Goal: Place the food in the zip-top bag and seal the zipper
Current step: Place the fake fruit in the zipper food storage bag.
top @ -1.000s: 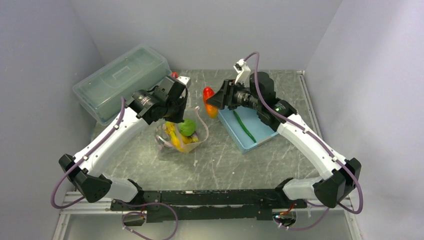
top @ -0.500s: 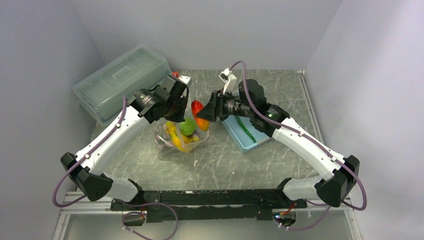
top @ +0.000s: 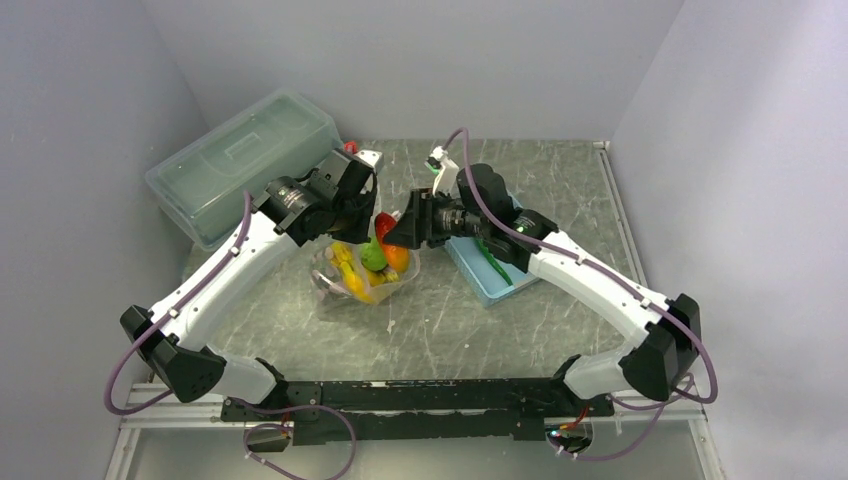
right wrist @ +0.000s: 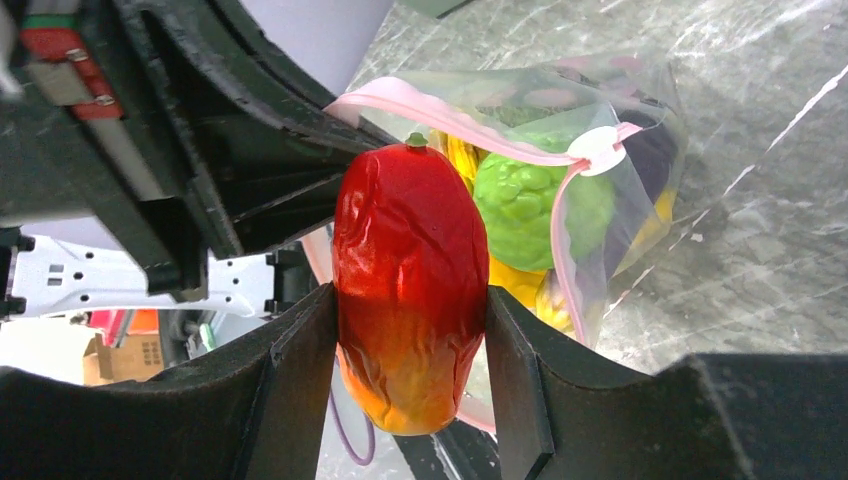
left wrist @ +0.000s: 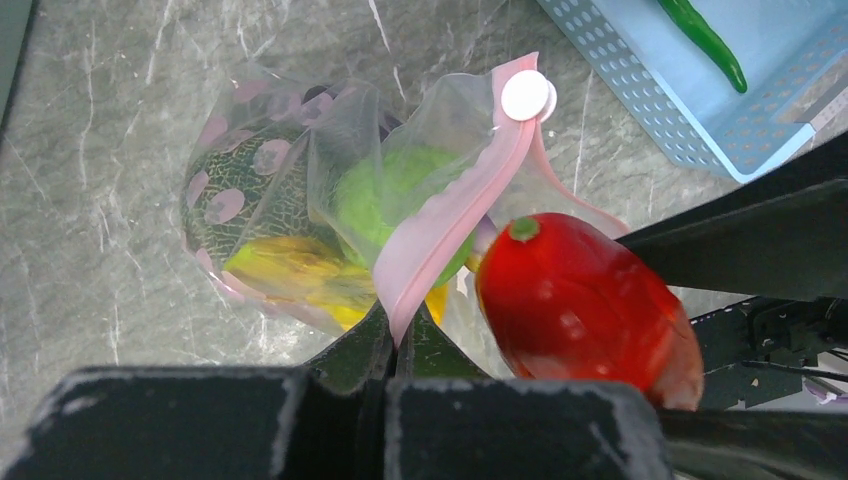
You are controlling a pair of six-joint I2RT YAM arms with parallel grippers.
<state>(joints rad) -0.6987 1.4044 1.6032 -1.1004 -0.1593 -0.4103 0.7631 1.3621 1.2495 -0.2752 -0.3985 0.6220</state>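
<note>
The zip-top bag (top: 345,290) sits mid-table, its mouth turned up. My left gripper (left wrist: 405,330) is shut on the pink zipper (left wrist: 440,230) and holds that edge raised; a white slider (left wrist: 525,95) sits at the strip's far end. Inside the bag lie yellow bananas (left wrist: 290,270), a dull-green lump (left wrist: 250,200) and a bright-green ball (left wrist: 400,195). My right gripper (right wrist: 410,300) is shut on a red-orange piece of food (right wrist: 410,280), which hangs just over the bag's mouth (top: 390,240), right beside the left gripper (top: 358,215).
A light-blue slatted basket (top: 478,280) with a green chili pepper (top: 492,260) lies right of the bag, partly under my right arm. A large translucent lidded box (top: 240,165) stands at the back left. Grey walls close in the table.
My right arm has swung left from beside the basket, carrying the red-orange piece to the bag's mouth. The left gripper has kept its hold on the zipper without moving.
</note>
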